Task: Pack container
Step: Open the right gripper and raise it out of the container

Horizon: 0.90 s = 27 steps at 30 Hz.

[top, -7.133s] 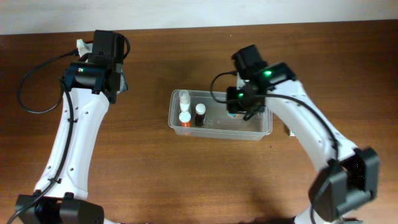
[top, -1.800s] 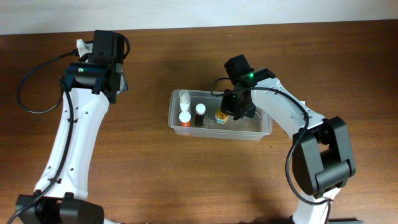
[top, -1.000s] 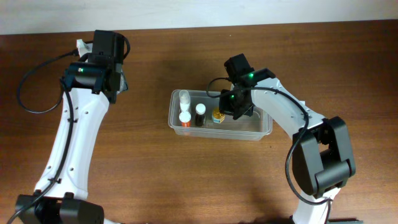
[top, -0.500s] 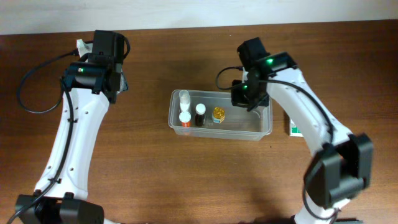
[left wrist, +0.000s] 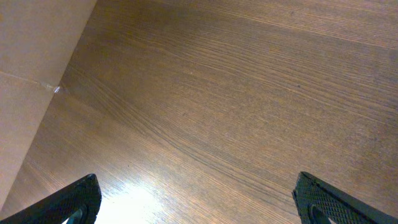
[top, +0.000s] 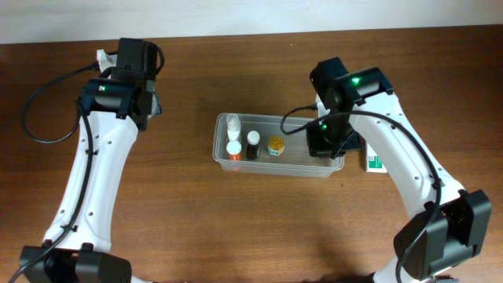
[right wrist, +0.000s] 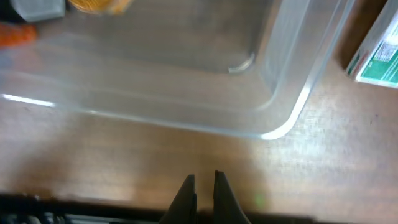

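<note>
The container [top: 302, 163] is a clear plastic tub at mid-table. Inside its left half stand a white bottle [top: 233, 123], an orange-and-white bottle [top: 233, 149], a dark bottle [top: 253, 141] and a yellow-capped bottle [top: 276, 145]. My right gripper [top: 326, 140] hangs over the tub's right end. In the right wrist view its jaws [right wrist: 203, 186] are shut and empty above bare wood, just outside the tub's corner [right wrist: 283, 127]. My left gripper [left wrist: 199, 202] is open and empty over bare wood at the far left; its arm [top: 118, 90] shows from above.
A small white-and-green box [top: 375, 163] lies on the table just right of the tub, also in the right wrist view [right wrist: 380, 59]. The table's back edge meets a pale wall behind the left arm.
My right gripper let go of the yellow-capped bottle, which now stands in the tub. It then rose and moved right to the tub's right end. The left arm has not moved.
</note>
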Motion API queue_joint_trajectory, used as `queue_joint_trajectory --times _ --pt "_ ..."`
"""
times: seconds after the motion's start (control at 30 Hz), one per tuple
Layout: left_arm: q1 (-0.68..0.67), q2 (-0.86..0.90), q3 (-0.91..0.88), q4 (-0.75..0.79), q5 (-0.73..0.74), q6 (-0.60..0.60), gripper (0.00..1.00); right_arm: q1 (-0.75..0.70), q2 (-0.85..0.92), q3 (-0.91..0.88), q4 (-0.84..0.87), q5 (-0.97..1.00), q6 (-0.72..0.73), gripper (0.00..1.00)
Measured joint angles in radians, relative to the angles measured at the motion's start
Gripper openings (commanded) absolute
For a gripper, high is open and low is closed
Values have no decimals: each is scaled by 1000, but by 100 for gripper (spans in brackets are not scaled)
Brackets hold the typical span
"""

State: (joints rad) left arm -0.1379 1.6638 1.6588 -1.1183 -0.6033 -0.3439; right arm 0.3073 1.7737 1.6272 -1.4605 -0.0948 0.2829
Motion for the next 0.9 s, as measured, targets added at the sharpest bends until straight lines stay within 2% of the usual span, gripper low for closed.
queue_joint_trajectory --times 0.2,0.57,0.9 --pt "0 0 0 0 0 0 99 0 0 -79 -4 0 -3 4" --pt "0 0 0 0 0 0 99 0 0 -222 109 0 -6 4" --pt "0 0 0 0 0 0 99 0 0 -238 163 9 -7 4"
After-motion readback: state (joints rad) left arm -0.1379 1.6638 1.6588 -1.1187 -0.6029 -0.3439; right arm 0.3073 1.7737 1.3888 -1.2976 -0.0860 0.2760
